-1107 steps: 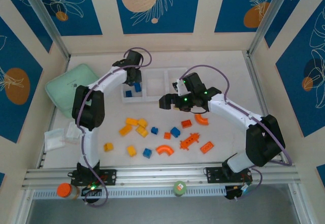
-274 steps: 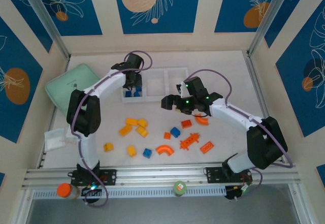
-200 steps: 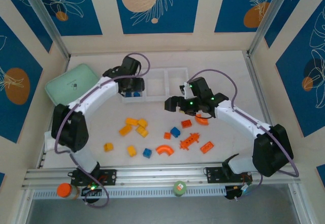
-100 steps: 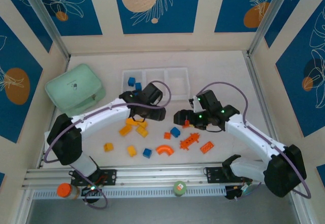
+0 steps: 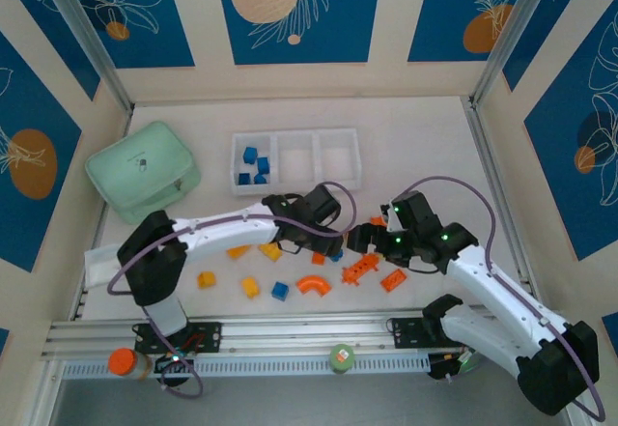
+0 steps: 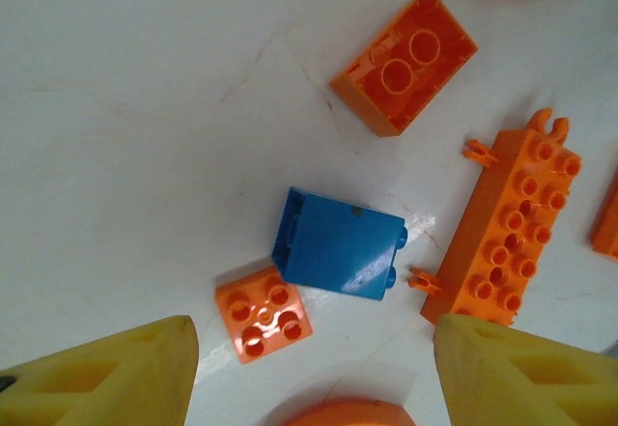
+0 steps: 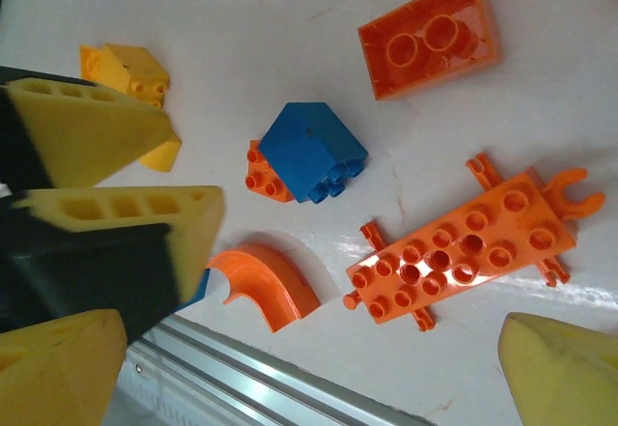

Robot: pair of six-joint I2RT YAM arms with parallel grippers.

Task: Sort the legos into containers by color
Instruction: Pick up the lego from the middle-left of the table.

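Several blues (image 5: 254, 163): being kept in tray (image 5: 295, 137), L compartment.
Other legos (image 5: 250, 287): being left loose.
L gripper (image 6: 311, 334): being held spread over blue brick (image 6: 338, 244).
R gripper (image 7: 309, 354): being held spread.

Robot lab cell, aluminium rail frame (image 5: 290, 329), blue leaf-print wall panels (image 5: 328, 20)

On the counter (image 5: 425, 146), the tray (image 5: 338, 156) sits at 12 o'clock, with bricks (image 5: 262, 165) in its left compartment. The case (image 5: 140, 170) lies at 10 o'clock and loose bricks (image 5: 312, 285) at 6.
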